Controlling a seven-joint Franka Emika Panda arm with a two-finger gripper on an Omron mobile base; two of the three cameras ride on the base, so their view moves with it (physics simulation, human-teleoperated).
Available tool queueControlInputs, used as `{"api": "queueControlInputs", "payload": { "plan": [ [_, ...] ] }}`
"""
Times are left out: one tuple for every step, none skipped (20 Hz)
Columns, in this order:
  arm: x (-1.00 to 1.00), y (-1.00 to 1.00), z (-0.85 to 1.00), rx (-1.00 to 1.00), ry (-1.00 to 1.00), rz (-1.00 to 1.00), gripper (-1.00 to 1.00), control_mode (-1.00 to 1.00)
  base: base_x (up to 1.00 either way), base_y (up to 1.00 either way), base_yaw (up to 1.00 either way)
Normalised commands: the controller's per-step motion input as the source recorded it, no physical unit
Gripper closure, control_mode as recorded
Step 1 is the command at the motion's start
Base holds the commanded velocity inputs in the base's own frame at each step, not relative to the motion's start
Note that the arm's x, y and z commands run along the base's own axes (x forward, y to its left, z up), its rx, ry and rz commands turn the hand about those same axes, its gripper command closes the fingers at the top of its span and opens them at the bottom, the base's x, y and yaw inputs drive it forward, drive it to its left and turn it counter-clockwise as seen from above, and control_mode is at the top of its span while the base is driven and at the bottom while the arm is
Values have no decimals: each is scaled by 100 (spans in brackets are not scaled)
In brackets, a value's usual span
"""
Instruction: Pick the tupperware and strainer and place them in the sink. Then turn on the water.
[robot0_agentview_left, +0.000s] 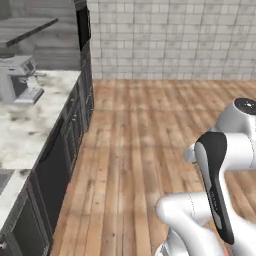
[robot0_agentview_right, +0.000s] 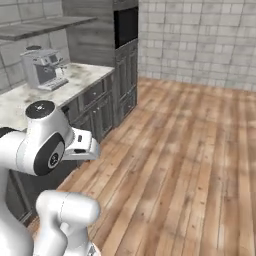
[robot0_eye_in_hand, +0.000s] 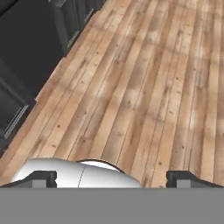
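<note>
1. In the hand view I see the gripper (robot0_eye_in_hand: 112, 178) spread wide, its two dark fingertips (robot0_eye_in_hand: 41, 178) far apart at the bottom edge, nothing between them.
2. Below the gripper lies the wooden floor (robot0_eye_in_hand: 144, 87); dark lower cabinets (robot0_eye_in_hand: 26, 52) run along its left side.
3. From the left base view, the arm (robot0_agentview_left: 220, 190) is folded low over the floor, beside the marble counter (robot0_agentview_left: 30, 125).
4. A corner of the sink (robot0_agentview_left: 4, 179) shows at the counter's near left edge.
5. A coffee machine (robot0_agentview_right: 44, 67) stands on the counter's far end, well apart from the arm.
6. I cannot find the tupperware or strainer from here.
</note>
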Motion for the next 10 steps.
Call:
{"api": "queueControlInputs", "payload": {
  "plan": [
    [0, 0, 0, 0, 0, 0, -100, 100, 0, -35, -83],
    [0, 0, 0, 0, 0, 0, -100, 100, 0, -33, -83],
    [0, 0, 0, 0, 0, 0, -100, 100, 0, -31, -83],
    [0, 0, 0, 0, 0, 0, -100, 100, 0, -30, -84],
    [0, 0, 0, 0, 0, 0, -100, 100, 0, -29, -84],
    [0, 0, 0, 0, 0, 0, -100, 100, 0, -30, -84],
    [0, 0, 0, 0, 0, 0, -100, 100, 0, -30, -84],
    [0, 0, 0, 0, 0, 0, -100, 100, 0, -30, -84],
    [0, 0, 0, 0, 0, 0, -100, 100, 0, -31, -83],
    [0, 0, 0, 0, 0, 0, -100, 100, 0, -31, -83]
  ]
}}
